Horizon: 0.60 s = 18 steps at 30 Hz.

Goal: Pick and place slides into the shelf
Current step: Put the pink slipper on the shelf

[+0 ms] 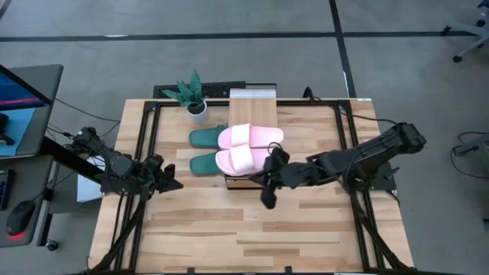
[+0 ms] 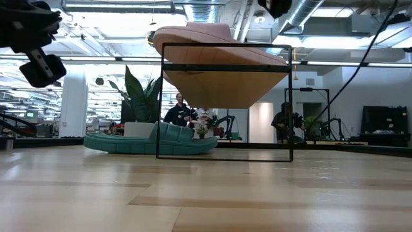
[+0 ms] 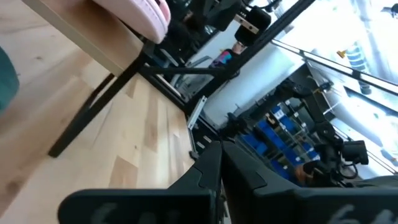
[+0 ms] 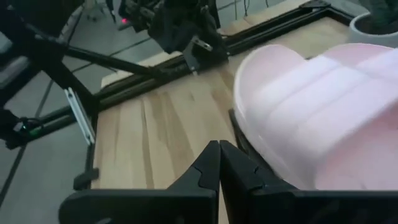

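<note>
Two pairs of slides sit toward the far middle of the slatted wooden table (image 1: 252, 229), the largest thing in view from above. On it stands the shelf (image 1: 253, 103), a narrow rack with a light plank top and a dark frame, running from the table's far edge toward its centre. The left arm (image 1: 84, 153) waits over the table's left edge, its left gripper (image 1: 172, 183) pressed together and holding nothing, well apart from the footwear. The right arm (image 1: 367, 156) reaches in from the right, and the right gripper (image 1: 269, 200), fingers also pressed together and empty, hangs just beside the shelf's near end. The pale pink slides (image 1: 248, 147) lie side by side across the shelf top, their toes overhanging its left edge; the low view shows one resting on the plank. The dark green slides (image 1: 205, 150) lie on the table just left of the shelf, partly hidden beneath the pink pair. A small potted plant (image 1: 194, 95) stands at the far edge, left of the shelf.
</note>
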Available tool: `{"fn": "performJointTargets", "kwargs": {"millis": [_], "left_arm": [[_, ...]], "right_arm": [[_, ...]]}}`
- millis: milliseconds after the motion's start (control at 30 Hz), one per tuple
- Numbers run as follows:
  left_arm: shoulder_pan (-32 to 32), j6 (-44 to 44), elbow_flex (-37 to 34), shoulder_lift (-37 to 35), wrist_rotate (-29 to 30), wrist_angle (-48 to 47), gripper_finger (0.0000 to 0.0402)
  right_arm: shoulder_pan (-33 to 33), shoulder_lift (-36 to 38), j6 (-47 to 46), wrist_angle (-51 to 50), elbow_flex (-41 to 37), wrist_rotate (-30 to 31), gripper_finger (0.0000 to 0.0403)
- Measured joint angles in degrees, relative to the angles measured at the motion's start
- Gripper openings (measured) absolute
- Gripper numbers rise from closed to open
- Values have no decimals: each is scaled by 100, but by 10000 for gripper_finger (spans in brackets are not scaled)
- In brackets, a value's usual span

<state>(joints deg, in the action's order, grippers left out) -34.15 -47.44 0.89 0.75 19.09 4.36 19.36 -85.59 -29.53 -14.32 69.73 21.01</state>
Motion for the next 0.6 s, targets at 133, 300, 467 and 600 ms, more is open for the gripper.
{"fn": "performJointTargets", "kwargs": {"millis": [133, 300, 467, 600], "left_arm": [[0, 4, 0, 0, -134, -3, 0], [0, 4, 0, -1, -216, -11, 0], [0, 0, 2, 0, -216, -40, 0], [0, 0, 4, -2, -214, -59, 0]], "right_arm": [[53, -375, -200, -428, 416, -12, 0], [75, -736, -256, -906, 872, 0, 0], [31, -1008, -257, -1381, 1240, 235, 0], [-1, -1115, -375, -1703, 1378, 504, 0]]}}
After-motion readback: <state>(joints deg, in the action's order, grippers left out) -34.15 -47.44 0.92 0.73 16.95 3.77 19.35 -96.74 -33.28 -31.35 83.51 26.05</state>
